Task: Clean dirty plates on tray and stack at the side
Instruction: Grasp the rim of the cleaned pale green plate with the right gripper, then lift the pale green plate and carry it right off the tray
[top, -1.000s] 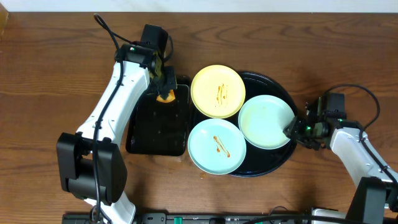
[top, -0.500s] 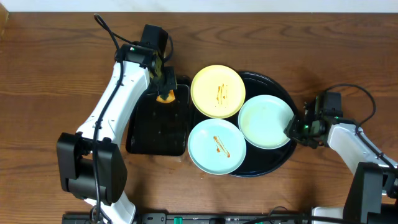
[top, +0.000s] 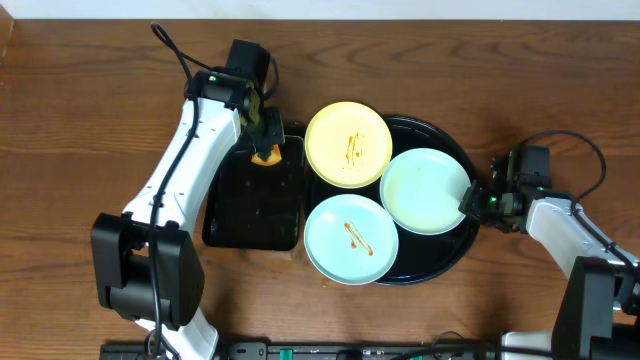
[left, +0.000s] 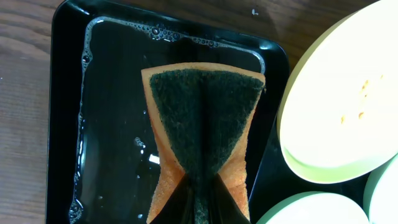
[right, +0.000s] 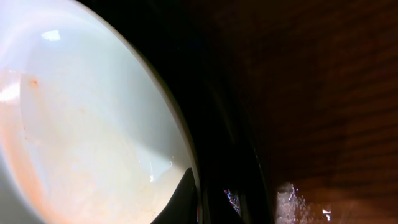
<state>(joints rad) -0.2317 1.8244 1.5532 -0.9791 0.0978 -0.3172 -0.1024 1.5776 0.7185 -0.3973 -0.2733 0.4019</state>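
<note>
left gripper (left: 199, 202) clamps orange-and-green scouring sponge (left: 202, 118); right gripper (top: 472, 203) pinches pale mint round plastic plate (top: 425, 192) by its rim; next, probably lift for scrubbing.

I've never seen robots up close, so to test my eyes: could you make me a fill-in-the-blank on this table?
The left end effector pinches a ___ over the rectangular tray. The plates on the round tray number ___. The plate nearest the left end effector is ___.
Missing words: sponge, three, yellow.
</note>
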